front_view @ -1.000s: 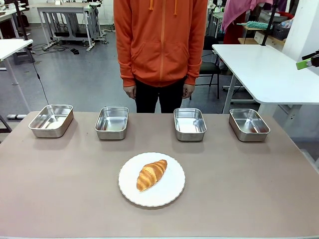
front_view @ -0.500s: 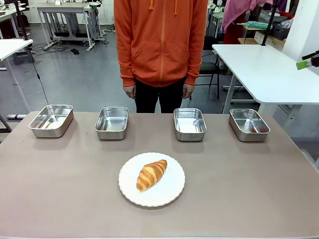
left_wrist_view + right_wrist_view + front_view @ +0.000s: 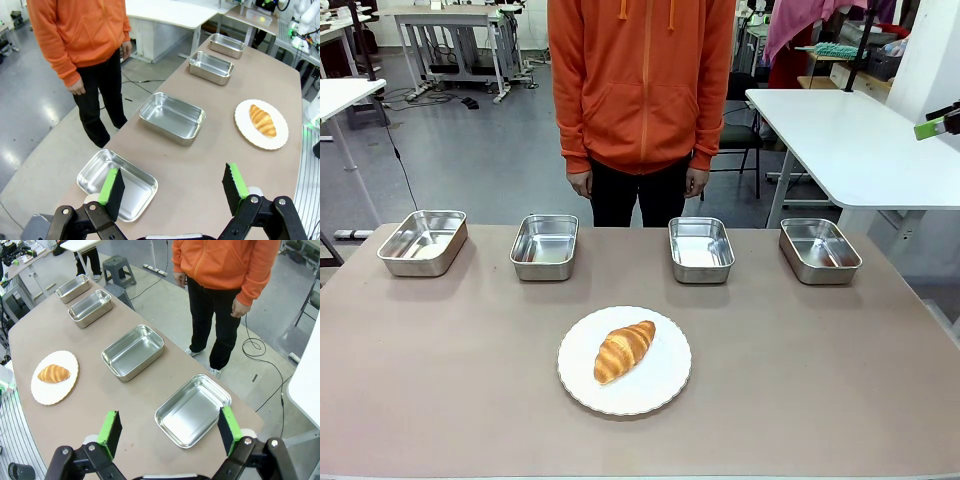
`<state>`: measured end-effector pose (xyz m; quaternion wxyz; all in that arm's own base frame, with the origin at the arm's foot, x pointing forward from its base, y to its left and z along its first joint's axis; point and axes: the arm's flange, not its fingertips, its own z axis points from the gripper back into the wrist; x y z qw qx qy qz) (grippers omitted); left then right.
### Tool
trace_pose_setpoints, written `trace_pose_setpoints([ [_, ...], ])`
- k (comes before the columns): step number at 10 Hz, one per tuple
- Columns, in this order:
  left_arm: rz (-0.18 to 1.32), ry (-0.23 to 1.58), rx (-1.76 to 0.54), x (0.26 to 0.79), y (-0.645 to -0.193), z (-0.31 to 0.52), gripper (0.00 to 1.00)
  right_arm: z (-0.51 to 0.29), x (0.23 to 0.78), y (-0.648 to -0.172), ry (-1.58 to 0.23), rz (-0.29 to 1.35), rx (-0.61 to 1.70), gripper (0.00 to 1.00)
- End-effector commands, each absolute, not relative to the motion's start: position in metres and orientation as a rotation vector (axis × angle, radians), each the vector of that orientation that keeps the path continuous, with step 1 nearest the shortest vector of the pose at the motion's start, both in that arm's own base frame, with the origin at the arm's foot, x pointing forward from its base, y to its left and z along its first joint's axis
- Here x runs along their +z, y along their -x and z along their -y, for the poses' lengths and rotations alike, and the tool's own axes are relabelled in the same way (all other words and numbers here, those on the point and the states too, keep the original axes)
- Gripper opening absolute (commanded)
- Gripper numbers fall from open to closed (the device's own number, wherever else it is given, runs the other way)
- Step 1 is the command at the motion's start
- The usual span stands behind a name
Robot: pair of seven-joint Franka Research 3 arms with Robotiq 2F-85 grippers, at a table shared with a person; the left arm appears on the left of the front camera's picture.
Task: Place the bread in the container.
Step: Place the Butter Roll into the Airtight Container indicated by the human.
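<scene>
The bread (image 3: pixel 625 350), a golden-brown croissant, lies on a round white plate (image 3: pixel 665 385) near the table's front middle. Several empty steel containers stand in a row along the far edge, from the leftmost (image 3: pixel 420 268) to the rightmost (image 3: pixel 820 276). My left gripper (image 3: pixel 173 190) hangs open high over the table's left end, above a container (image 3: pixel 90 170); the bread (image 3: pixel 262 120) lies far off. My right gripper (image 3: pixel 170 432) is open high over the right end, above another container (image 3: pixel 165 412), with the bread (image 3: pixel 53 373) far away. Both grippers hold nothing.
A person in an orange hoodie (image 3: pixel 642 80) stands at the far side behind the middle containers, with both hands (image 3: pixel 580 184) hanging down. A white table (image 3: pixel 850 140) stands beyond the right end. Bare tabletop (image 3: pixel 440 370) lies on both sides of the plate.
</scene>
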<state>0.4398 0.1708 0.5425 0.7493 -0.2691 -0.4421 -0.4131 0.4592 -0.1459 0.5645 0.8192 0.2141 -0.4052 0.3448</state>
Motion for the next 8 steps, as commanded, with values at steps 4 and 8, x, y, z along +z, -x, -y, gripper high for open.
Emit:
trace_pose_setpoints([
  [4, 0.977, 0.586, -0.911, 0.5442, -0.4387, -0.1706, 1.00, 0.1442, 0.5662, -0.4600, -0.467, 0.882, 0.734, 1.00],
  [8, 0.977, 0.586, -0.911, 0.5442, -0.4387, -0.1706, 1.00, 0.1442, 0.5662, -0.4600, -0.467, 0.882, 0.734, 1.00],
])
